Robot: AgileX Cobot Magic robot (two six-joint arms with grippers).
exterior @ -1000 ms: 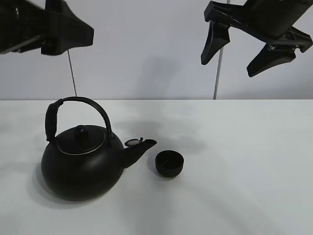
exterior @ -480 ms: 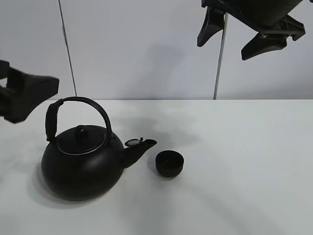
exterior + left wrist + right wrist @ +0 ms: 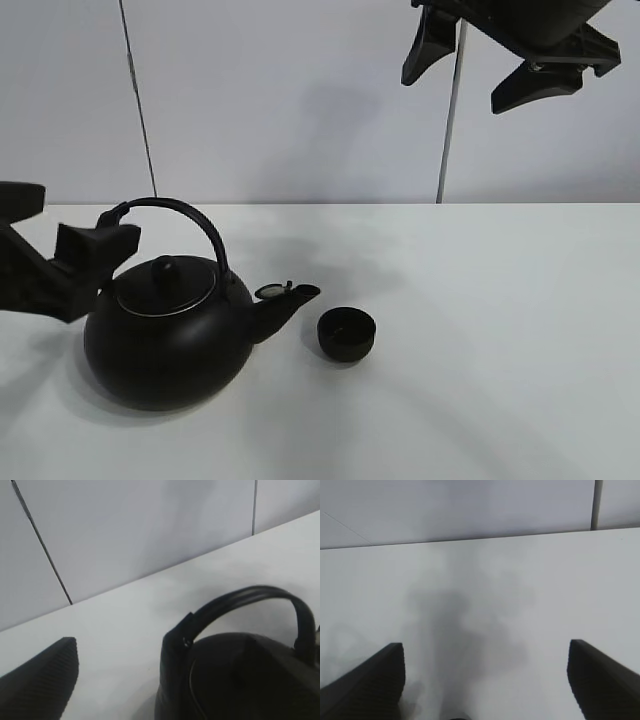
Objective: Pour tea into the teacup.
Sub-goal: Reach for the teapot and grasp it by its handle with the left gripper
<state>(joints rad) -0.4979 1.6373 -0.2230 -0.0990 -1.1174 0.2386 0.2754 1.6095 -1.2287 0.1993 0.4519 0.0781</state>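
- Teacup (image 3: 346, 333): small round matte-black bowl, upright, mouth up; lower centre, just right of kettle (image 3: 170, 340) spout on white table (image 3: 500, 350).
- Left gripper (image 3: 85, 218): ribbed black fingers spread, beside kettle handle.
- Right gripper (image 3: 455, 92): fingers wide, upper right.

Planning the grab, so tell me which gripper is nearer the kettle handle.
Left. The left gripper is low, open, right beside the kettle handle at the end away from the spout. The right gripper hangs open high above the table, well clear of it.
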